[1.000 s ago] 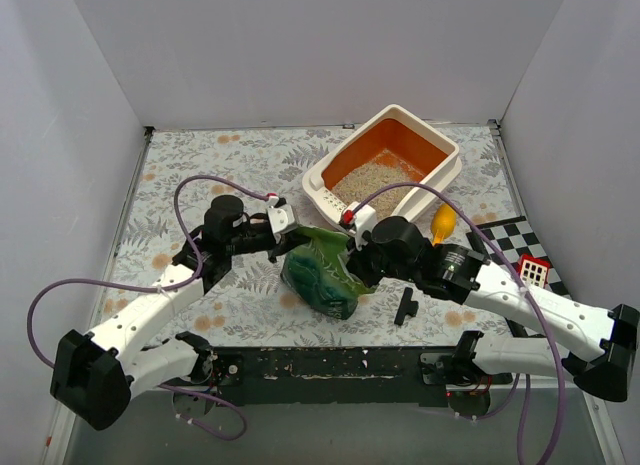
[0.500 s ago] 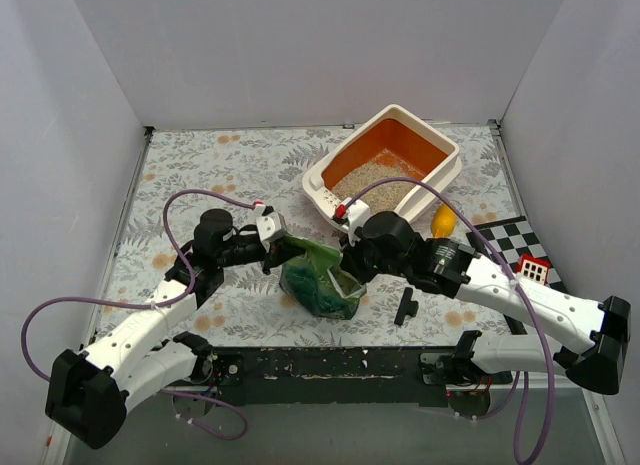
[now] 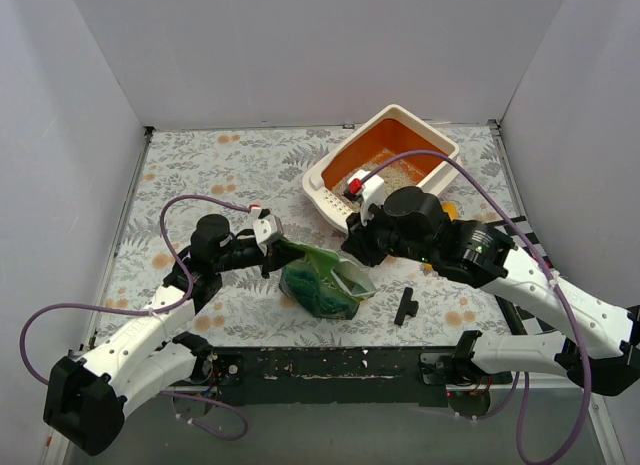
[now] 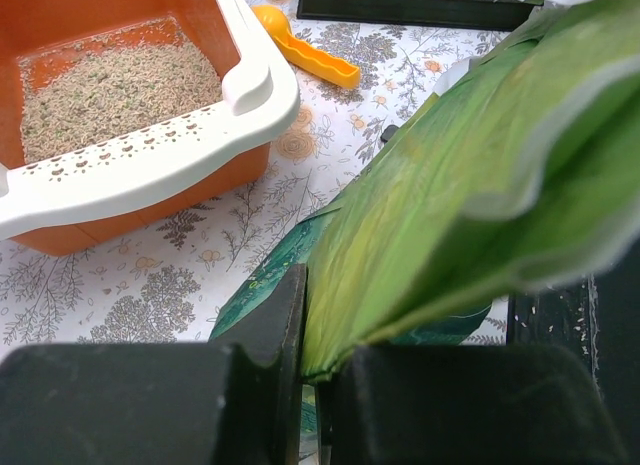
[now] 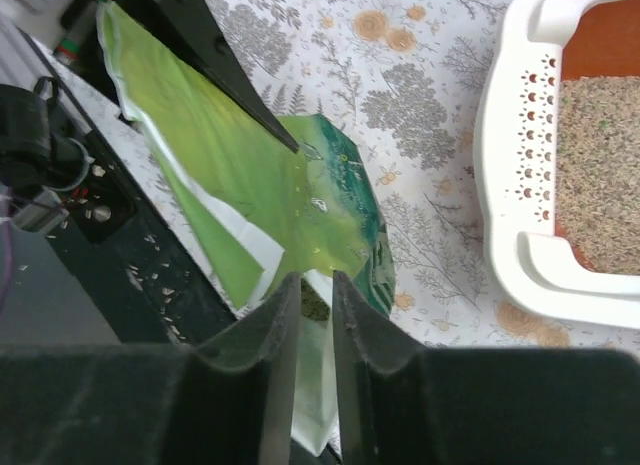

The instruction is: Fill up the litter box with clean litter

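Note:
The litter box (image 3: 325, 180) stands at the back right, cream-white outside and orange inside, with clean litter (image 3: 395, 171) spread on its floor. It also shows in the left wrist view (image 4: 150, 165) with the litter (image 4: 110, 90), and in the right wrist view (image 5: 510, 135) with the litter (image 5: 600, 155). A glossy green bag (image 3: 315, 280) stands on the table in front of the box. My left gripper (image 3: 277, 247) is shut on the bag's left edge (image 4: 450, 185). My right gripper (image 3: 352, 253) hovers above the bag's right edge (image 5: 240, 175), fingers nearly together (image 5: 317, 285).
A yellow scoop (image 4: 305, 50) lies right of the box, mostly hidden under my right arm in the top view. A checkered mat (image 3: 510, 235) is at the right. A small black part (image 3: 405, 307) lies near the front edge. Grey walls enclose the table.
The bag has stayed in about the same place, with its mouth spread wider. My right arm has risen and drawn back toward the box. My left gripper has shifted slightly toward the front.

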Controlling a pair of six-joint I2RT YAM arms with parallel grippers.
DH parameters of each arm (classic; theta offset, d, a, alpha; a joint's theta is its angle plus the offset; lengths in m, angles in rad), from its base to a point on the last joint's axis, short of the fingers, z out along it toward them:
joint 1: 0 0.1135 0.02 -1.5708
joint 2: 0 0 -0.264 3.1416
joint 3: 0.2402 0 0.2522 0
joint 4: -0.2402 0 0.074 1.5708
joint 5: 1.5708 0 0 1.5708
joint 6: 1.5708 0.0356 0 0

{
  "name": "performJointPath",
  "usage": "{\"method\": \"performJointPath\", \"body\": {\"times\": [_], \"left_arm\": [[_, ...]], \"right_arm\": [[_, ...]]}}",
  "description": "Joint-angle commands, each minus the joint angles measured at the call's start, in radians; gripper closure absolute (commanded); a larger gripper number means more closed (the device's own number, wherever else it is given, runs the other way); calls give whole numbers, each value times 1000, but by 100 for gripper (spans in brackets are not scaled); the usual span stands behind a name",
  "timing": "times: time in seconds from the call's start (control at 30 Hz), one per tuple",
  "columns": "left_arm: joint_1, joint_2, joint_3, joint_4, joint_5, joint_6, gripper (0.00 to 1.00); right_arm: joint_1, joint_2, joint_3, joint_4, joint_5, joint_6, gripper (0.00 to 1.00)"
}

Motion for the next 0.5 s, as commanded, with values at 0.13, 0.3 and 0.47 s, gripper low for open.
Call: {"method": "performJointPath", "body": {"times": [0.13, 0.3, 0.47], "left_arm": [[-12, -9, 11, 50, 51, -18, 100], [-12, -11, 11, 53, 56, -27, 100], [-14, -17, 13, 52, 48, -27, 100]], "right_arm": [[6, -28, 54, -152, -85, -18, 99], [6, -39, -33, -103, -122, -2, 99], [6, -35, -116, -40, -153, 3, 99]]}}
